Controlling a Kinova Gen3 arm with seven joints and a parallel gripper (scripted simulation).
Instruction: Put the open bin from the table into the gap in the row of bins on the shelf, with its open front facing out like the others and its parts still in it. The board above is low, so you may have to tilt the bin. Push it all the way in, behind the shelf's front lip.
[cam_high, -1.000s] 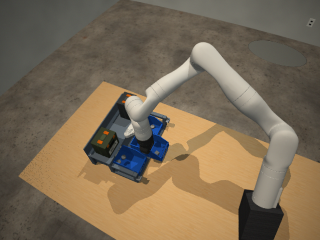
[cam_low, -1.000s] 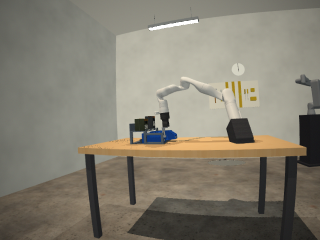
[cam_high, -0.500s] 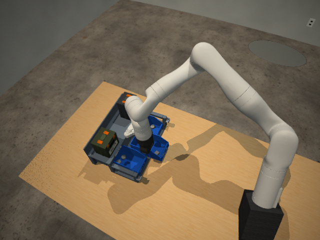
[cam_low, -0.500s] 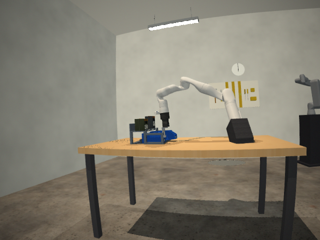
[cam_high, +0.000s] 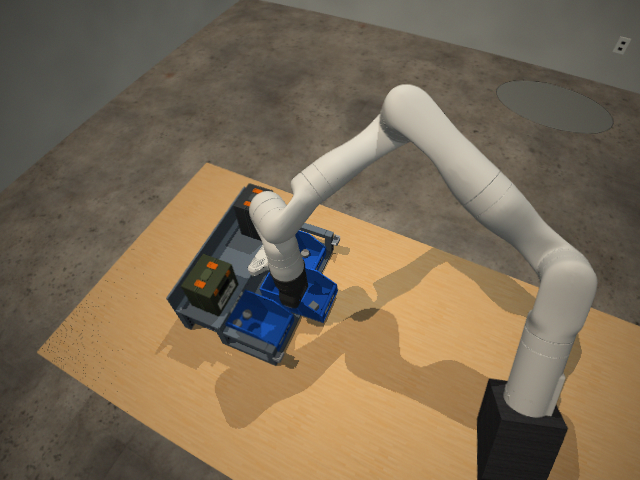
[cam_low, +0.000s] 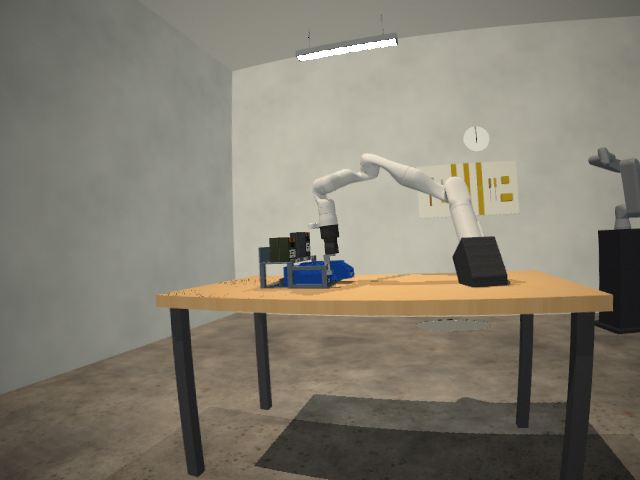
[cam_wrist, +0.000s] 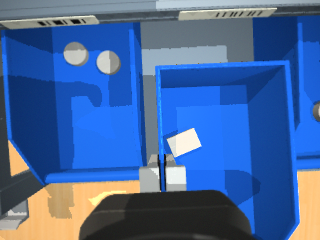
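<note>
The open blue bin (cam_wrist: 225, 145) sits partly in the gap of the shelf row, with a pale block (cam_wrist: 184, 141) inside it. It also shows in the top view (cam_high: 305, 291) and sticks out past the shelf front in the exterior view (cam_low: 338, 269). My gripper (cam_wrist: 162, 166) is shut on the bin's left side wall, near its front. A neighbouring blue bin (cam_wrist: 75, 105) on the left holds two grey discs (cam_wrist: 92, 57). Another blue bin (cam_wrist: 310, 90) lies at the right edge.
The grey shelf frame (cam_high: 206, 289) stands on the wooden table. Two dark boxes with orange tabs (cam_high: 209, 284) (cam_high: 247, 211) sit on its upper board. The robot base (cam_high: 519, 439) stands at the table's near right.
</note>
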